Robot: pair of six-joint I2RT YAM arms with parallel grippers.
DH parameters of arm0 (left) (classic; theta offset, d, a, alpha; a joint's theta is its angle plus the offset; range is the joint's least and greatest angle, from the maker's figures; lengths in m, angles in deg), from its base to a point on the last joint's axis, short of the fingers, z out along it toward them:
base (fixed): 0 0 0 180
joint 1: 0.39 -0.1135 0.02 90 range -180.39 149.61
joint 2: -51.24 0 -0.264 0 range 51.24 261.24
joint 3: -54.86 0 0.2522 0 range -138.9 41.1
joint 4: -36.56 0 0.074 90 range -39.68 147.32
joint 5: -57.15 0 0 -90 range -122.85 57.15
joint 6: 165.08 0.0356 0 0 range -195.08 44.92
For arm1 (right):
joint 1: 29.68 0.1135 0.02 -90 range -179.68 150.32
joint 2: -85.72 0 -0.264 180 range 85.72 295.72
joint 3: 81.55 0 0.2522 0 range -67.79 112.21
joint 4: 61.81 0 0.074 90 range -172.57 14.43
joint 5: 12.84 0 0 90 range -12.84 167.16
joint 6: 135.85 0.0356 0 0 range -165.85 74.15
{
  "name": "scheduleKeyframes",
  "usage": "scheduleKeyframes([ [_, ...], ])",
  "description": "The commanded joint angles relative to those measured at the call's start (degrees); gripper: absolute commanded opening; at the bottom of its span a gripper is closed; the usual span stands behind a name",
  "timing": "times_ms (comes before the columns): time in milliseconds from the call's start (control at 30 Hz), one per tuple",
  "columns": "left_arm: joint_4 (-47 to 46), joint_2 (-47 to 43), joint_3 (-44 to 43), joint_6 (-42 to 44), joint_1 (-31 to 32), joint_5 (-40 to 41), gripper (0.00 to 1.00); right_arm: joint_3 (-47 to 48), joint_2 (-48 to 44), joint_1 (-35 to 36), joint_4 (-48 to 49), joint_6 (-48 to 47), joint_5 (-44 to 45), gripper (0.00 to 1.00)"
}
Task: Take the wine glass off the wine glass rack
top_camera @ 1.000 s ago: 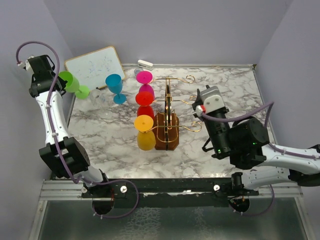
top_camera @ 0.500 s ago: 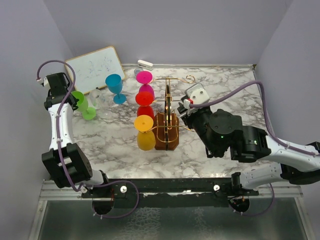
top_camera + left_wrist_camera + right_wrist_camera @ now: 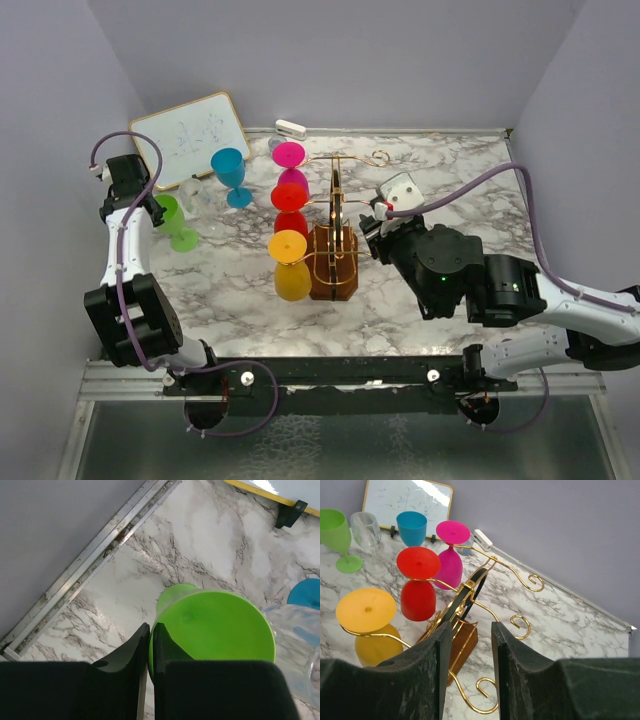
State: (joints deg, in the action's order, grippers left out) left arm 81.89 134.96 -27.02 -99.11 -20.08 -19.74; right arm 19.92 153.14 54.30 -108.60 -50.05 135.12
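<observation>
The wine glass rack (image 3: 333, 262), gold wire on a brown wooden base, stands mid-table. A pink (image 3: 289, 155), a red (image 3: 290, 197) and a yellow wine glass (image 3: 288, 246) hang bowl-down on its left arms. My left gripper (image 3: 151, 630) is shut on the rim of a green wine glass (image 3: 215, 625), which is upright at the table's left with its foot (image 3: 348, 564) down on the marble. My right gripper (image 3: 471, 630) is open just right of the rack (image 3: 462, 605), with gold curls showing between its fingers and nothing held.
A blue glass (image 3: 229, 170) and a clear glass (image 3: 195, 195) stand just right of the green one. A whiteboard (image 3: 190, 135) leans at the back left, with a small white block (image 3: 290, 128) along the back wall. Walls close three sides.
My left arm has brought the green glass down from near the whiteboard to the table beside the clear glass. My right gripper has swung left toward the rack and widened.
</observation>
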Motion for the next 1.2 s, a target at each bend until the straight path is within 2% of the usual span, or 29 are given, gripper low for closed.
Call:
scheduleKeyframes([
  [0,0.73,0.26,-0.99,1.27,0.93,-0.57,0.16,-0.55,-2.21,-0.23,1.74,1.63,0.20,0.38],
  [167,2.11,-1.24,-3.73,1.29,2.43,-1.36,0.49,0.20,-0.88,-0.23,0.44,2.74,-0.63,0.44],
  [200,2.28,-1.66,-4.35,1.24,2.75,-1.75,0.54,0.39,-0.46,-0.27,0.05,3.16,-0.84,0.45],
  [267,2.96,-2.79,-5.67,1.25,3.37,-1.91,0.57,0.77,0.59,-0.46,-1.25,4.19,-1.17,0.47],
  [300,3.20,-3.39,-6.18,1.14,3.81,-1.56,0.69,1.00,1.13,-0.61,-1.88,4.72,-1.42,0.48],
  [333,3.43,-4.11,-6.62,1.07,4.35,-1.01,0.71,1.15,1.62,-0.92,-2.34,5.03,-1.88,0.49],
  [433,3.32,-7.10,-7.72,0.44,6.22,-0.10,0.73,2.41,3.31,-2.90,-3.62,5.96,-4.58,0.50],
  [533,0.06,-11.50,-6.63,-0.85,7.85,-2.21,0.73,4.78,5.18,-8.19,-3.34,5.72,-11.09,0.51],
  [667,-4.43,-16.98,-4.84,-3.07,8.54,-9.69,0.73,12.41,11.50,-19.09,-3.96,3.80,-24.56,0.51],
  [733,-6.48,-18.63,-3.38,-5.42,9.32,-16.12,0.71,18.70,16.84,-24.67,-5.32,3.16,-33.04,0.51],
  [833,-9.85,-20.58,-0.44,-9.47,11.82,-25.14,0.69,35.72,28.94,-32.07,-11.05,3.43,-44.86,0.51],
  [867,-10.93,-21.02,0.44,-10.18,13.03,-26.55,0.68,46.99,34.06,-34.09,-13.87,3.91,-48.51,0.51],
  [933,-11.24,-21.54,1.54,-10.48,15.39,-27.29,0.67,63.44,44.10,-37.85,-20.06,5.98,-56.30,0.50],
  [967,-10.89,-21.69,1.90,-10.33,16.33,-27.47,0.67,67.09,46.96,-40.02,-19.97,8.49,-60.44,0.50],
  [1000,-10.67,-21.95,2.15,-9.85,17.10,-28.03,0.67,65.86,47.65,-42.73,-17.77,11.71,-66.22,0.50],
  [1067,-10.11,-22.11,2.76,-8.59,18.56,-28.72,0.67,53.95,43.55,-49.41,-8.26,19.32,-81.03,0.47],
  [1133,-9.78,-22.46,3.45,-7.67,20.05,-28.84,0.65,42.89,40.62,-56.00,1.49,26.98,-94.10,0.38],
  [1167,-9.74,-22.66,3.74,-7.68,21.05,-28.79,0.65,41.68,40.98,-58.21,2.97,29.37,-98.78,0.34],
])
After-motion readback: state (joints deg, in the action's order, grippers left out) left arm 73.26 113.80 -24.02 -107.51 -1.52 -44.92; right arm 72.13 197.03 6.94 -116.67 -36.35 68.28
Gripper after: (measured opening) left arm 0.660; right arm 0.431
